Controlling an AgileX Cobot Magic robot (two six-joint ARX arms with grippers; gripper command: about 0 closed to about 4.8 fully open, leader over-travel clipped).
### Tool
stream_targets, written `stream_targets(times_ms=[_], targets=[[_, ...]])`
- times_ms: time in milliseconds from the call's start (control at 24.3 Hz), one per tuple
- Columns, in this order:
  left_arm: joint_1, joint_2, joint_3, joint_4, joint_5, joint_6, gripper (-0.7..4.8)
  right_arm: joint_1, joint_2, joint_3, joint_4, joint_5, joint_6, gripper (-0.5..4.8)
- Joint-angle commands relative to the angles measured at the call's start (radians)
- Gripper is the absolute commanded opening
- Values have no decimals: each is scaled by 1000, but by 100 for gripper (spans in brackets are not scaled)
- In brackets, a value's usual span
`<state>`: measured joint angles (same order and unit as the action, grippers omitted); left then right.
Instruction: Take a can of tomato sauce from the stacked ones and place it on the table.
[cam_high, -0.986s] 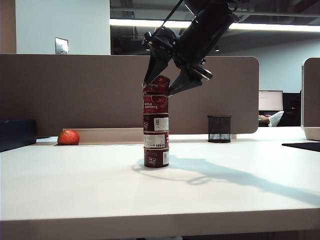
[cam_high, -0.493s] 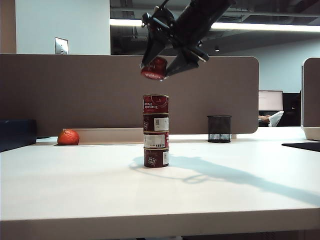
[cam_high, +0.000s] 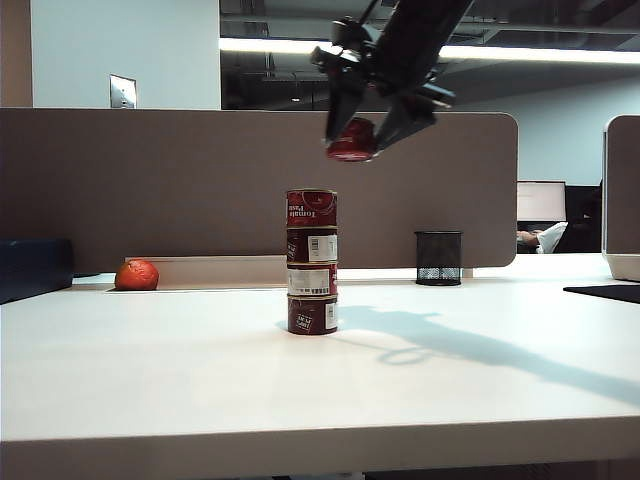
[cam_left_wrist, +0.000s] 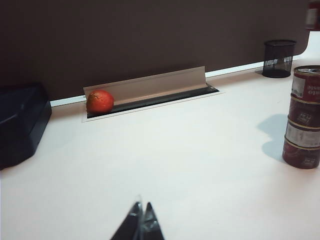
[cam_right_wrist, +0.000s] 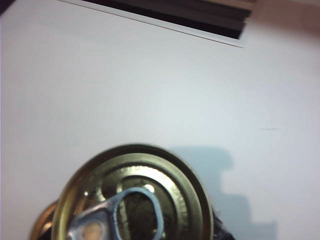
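The can of tomato sauce (cam_high: 351, 141) hangs high in the air, tilted, above and a little to the right of the stacked ones (cam_high: 312, 262). My right gripper (cam_high: 360, 138) is shut on it, one finger on each side. The right wrist view is filled by the can's gold lid with its pull tab (cam_right_wrist: 135, 195) over the white table (cam_right_wrist: 150, 90). The stack of several dark-red tins (cam_left_wrist: 304, 117) stands upright on the table (cam_high: 150, 370). My left gripper (cam_left_wrist: 141, 206) rests low over the table, far left of the stack, shut with nothing between its fingers.
An orange-red fruit (cam_high: 137, 274) lies by the cable slot (cam_left_wrist: 150, 95) at the back left. A black mesh cup (cam_high: 438, 258) stands at the back right. A grey-brown partition (cam_high: 180, 180) closes the rear. A dark box (cam_left_wrist: 20, 125) sits at the far left.
My right gripper has lifted the top can off the stack, then carried it to the right and slightly down. The stack stands one tin shorter. The left arm has kept still.
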<state>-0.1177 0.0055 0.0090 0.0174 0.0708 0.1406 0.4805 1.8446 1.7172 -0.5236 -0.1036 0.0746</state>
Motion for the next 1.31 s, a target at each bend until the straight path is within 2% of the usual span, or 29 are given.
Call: stream_targets(times_ms=[41,246,411,904,1109,1314], targets=[[1,1,3,6,3,-2,-6,-18,-21,11,-15,46,-4,268],[1,1,3,6,0,-3,-6,-53,-45,11,-65,43,-3,267],[1,1,3,5,0,-2,-6,-73,-65,10,-103,53,-3,206],[1,1,3,5,1,-3,-6,-130,-128,-3,-214,56,-4,206],[1,1,3,5,1,-3,-6,-140,-195,-83,-187,56,-5,207],[1,1,3,6,0,-3,-6,-156,-312,-237,-92,60,-3,206]])
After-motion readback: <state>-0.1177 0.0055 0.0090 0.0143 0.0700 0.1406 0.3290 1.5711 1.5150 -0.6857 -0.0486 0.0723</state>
